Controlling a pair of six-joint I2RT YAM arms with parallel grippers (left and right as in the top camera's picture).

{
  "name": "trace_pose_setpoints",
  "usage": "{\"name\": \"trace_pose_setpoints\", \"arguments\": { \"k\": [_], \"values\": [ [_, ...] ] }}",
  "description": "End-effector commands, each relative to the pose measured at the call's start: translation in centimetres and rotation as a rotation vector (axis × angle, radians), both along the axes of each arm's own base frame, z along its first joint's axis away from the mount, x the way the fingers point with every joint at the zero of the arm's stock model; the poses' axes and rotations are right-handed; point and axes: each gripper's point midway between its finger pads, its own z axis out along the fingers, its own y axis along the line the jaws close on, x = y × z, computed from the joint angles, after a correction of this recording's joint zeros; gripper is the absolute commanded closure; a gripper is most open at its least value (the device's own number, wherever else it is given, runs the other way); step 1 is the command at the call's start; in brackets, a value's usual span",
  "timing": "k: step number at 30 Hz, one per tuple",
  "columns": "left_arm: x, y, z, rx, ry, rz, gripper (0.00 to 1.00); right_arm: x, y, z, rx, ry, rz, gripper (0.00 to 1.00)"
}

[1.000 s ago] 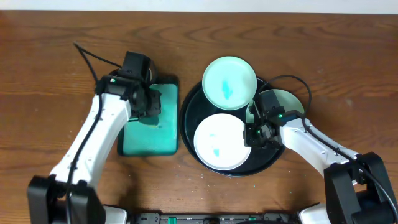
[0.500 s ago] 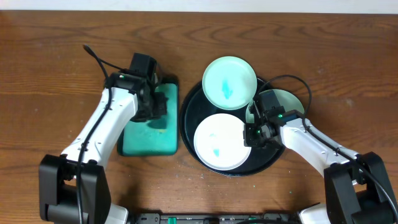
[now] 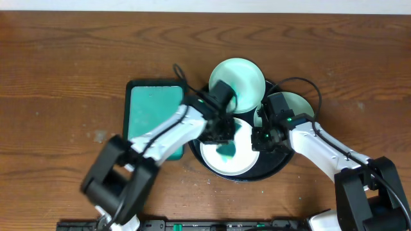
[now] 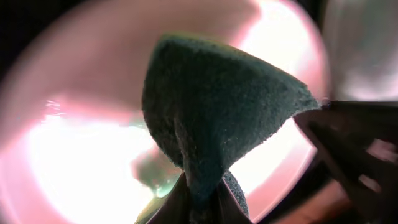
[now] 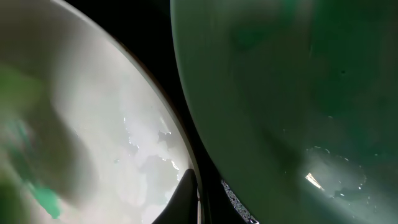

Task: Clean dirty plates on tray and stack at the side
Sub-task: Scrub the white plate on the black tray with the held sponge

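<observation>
Left claw point(image 3: 226, 136) pinched a teal sponge point(image 4: 211, 118) above the white plate point(image 3: 221, 168); right claw point(image 3: 259, 138) clamped the plate's rim, seemingly to steady it.

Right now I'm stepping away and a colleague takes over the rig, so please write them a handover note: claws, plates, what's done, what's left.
Left claw: shut on a teal cloth, held over the front plate.
Right claw: appears pinched on that plate's right rim.
All three plates are on the tray: the front plate, rear plate and right plate.
Done: nothing is stacked at the side yet.
Left: wipe each plate, then stack them beside the tray.
</observation>
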Motion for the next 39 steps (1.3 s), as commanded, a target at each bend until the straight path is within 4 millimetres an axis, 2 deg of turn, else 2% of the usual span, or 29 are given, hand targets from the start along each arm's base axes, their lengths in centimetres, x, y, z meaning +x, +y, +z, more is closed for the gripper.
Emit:
{"name": "trace_pose_setpoints", "arguments": {
  "k": [1,4,8,12,15,17,19,22,26,31,33,36,39],
  "values": [
    [-1.0,0.7,-3.2,0.074,0.097,0.072,0.93,-0.3,-1.6,-1.5,-0.092,0.018,-0.024,0.99],
    [0.3,3.2,-4.0,0.187,0.055,0.121,0.93,-0.3,-1.6,-1.5,-0.092,0.018,-0.024,0.99],
    [2.9,8.4,-2.4,0.44,-0.041,0.182,0.93,-0.3,-1.6,-1.5,-0.092,0.018,-0.024,0.99],
    [3.6,9.2,-2.1,0.476,-0.077,0.156,0.93,-0.3,-1.5,-1.5,-0.092,0.017,-0.024,0.99],
    [3.5,8.3,-2.2,0.436,-0.065,0.149,0.93,-0.3,-1.5,-1.5,-0.092,0.017,-0.024,0.99],
    [2.9,5.8,-2.3,0.306,-0.01,0.132,0.93,-0.3,-1.5,-1.5,-0.092,0.017,-0.025,0.99],
    [2.0,2.1,-2.2,0.119,0.042,0.062,0.93,-0.3,-1.5,-1.5,-0.092,0.017,-0.025,0.99],
    [0.6,-0.8,-2.4,0.003,0.093,0.009,0.93,-0.3,-1.5,-1.5,-0.092,0.017,-0.025,0.99],
    [-2.3,-4.0,-3.1,-0.121,0.197,-0.1,0.93,-0.3,-1.6,-1.5,-0.092,0.018,-0.024,0.99],
    [-3.5,-5.2,-1.8,-0.236,0.26,-0.16,0.93,-0.3,-1.6,-1.5,-0.092,0.018,-0.024,0.99],
    [-4.0,-5.1,-1.6,-0.242,0.284,-0.167,0.93,-0.3,-1.6,-1.5,-0.092,0.018,-0.024,0.99],
    [-3.9,-3.2,-2.9,-0.119,0.268,-0.14,0.93,-0.3,-1.6,-1.5,-0.092,0.018,-0.024,0.99],
    [-2.7,0.9,-4.6,0.131,0.222,-0.04,0.93,-0.3,-1.6,-1.5,-0.092,0.018,-0.024,0.99]
  ]
}}
